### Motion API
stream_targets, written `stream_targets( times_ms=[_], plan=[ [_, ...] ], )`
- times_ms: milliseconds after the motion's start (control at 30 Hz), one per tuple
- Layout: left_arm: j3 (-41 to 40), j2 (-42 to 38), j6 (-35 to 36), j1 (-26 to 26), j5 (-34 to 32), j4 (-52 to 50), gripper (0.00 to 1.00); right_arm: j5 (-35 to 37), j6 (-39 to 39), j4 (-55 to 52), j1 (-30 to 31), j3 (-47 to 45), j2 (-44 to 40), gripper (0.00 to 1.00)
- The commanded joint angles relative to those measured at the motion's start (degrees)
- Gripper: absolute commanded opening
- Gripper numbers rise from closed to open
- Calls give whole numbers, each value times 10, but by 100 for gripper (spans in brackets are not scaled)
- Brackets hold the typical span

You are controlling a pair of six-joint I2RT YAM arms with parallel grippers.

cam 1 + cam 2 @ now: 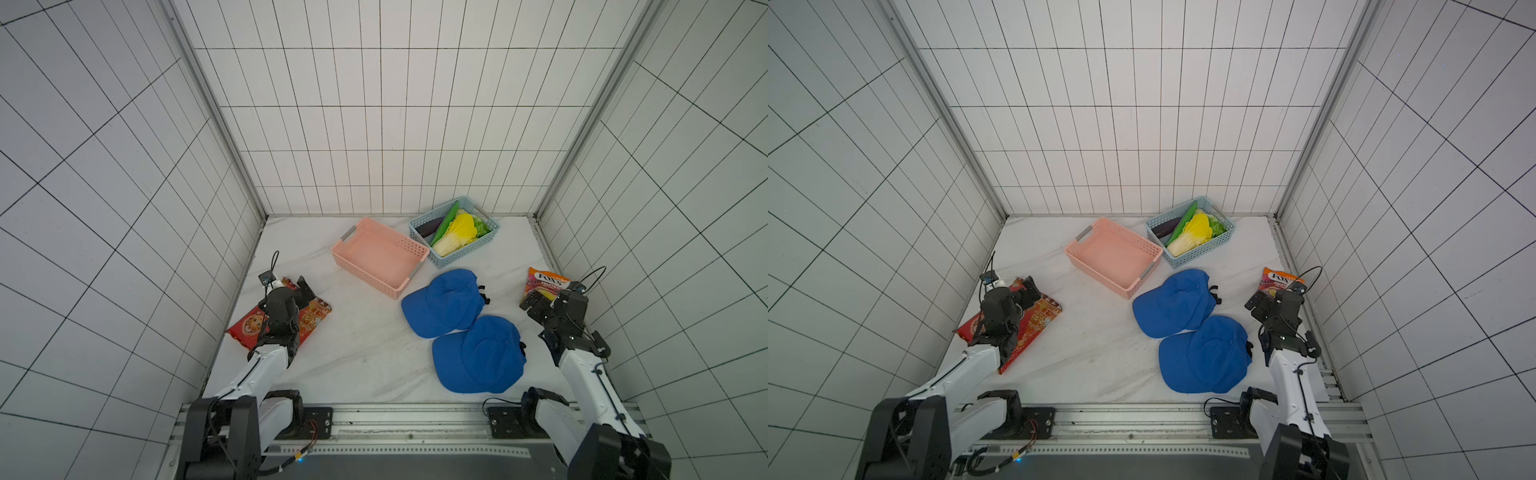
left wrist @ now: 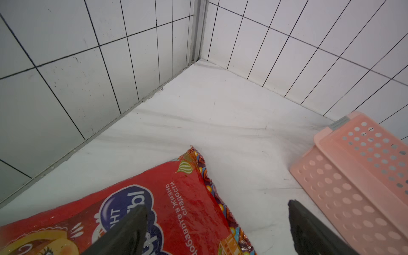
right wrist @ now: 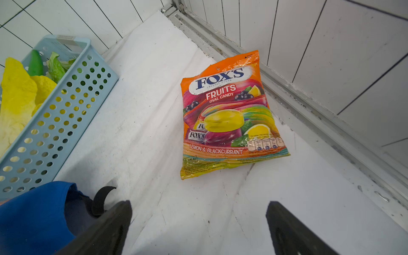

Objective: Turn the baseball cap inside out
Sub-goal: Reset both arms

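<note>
Status: both tools idle, nothing held. Right gripper [image 3: 198,205]: jaws wide apart, empty, hanging low over bare table [image 3: 154,123] w/ a candy bag [image 3: 229,114] lying just ahead of it. Left gripper [image 2: 217,205]: jaws also wide apart, empty, poised over a red snack bag [image 2: 194,198] at the left edge of the table, pink basket [image 2: 344,187] off to one side.

Task items: two blue caps on the right half of the table, touching each other, both crown up as far as I can tell. Far cap [image 1: 442,303] sits just in front of the pink basket and the blue basket [image 1: 465,251] of veg. Near cap [image 1: 478,357] sits closer to the robot base. I can't tell which of the two is meant.

Key relation: both caps lie just inboard of the right arm. The left gripper is well apart from them, across open table, so the right arm is clearly the nearer. Far cap's long axis runs across the table — brim toward the left arm's side, rear opening w/ black strap [image 3: 98,201] toward the right gripper. Right wrist view agrees: the strap end sits just beside that gripper's inboard finger, no contact that I can see. Near cap lies about the same way, strap on the right arm's side.

Judgement: task not begun. Next move is prob. a short sideways reach by the right gripper to the far cap's rear rim, w/ the left arm crossing over to pin the brim. Risk — soft fabric, so a pinch may drag the whole cap and the near cap along w/ it
</note>
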Motion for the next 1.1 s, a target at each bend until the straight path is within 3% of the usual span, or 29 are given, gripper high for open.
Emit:
stream_targets(
  times_ms=[0,100,200,233,267,300,400,533,600,800,1067],
  plan=[
    [-37,69,82,-9,9,288,98,-13,-65,170,3,-53,-14,99],
    [0,172,117,-15,39,308,98,-13,-92,215,21,-81,-1,99],
    [11,285,144,-24,34,454,98,-12,-120,265,48,-82,44,99],
    [21,255,136,-27,24,389,98,-11,-133,294,57,-79,67,99],
    [48,222,120,-25,7,262,98,-9,-142,314,65,-76,88,99],
    [76,227,100,-21,-9,212,98,-12,-149,340,69,-68,112,99],
    [87,259,105,-37,-81,257,98,-26,-158,411,75,-30,219,99],
    [95,243,96,-37,-80,212,98,-60,-207,414,83,35,322,99],
    [96,243,95,-35,-74,210,98,-75,-214,491,85,23,377,99],
    [99,243,95,-35,-75,207,98,-82,-198,414,69,56,372,99],
    [107,247,91,-28,-60,192,98,-82,-199,429,69,53,378,99]
  ],
)
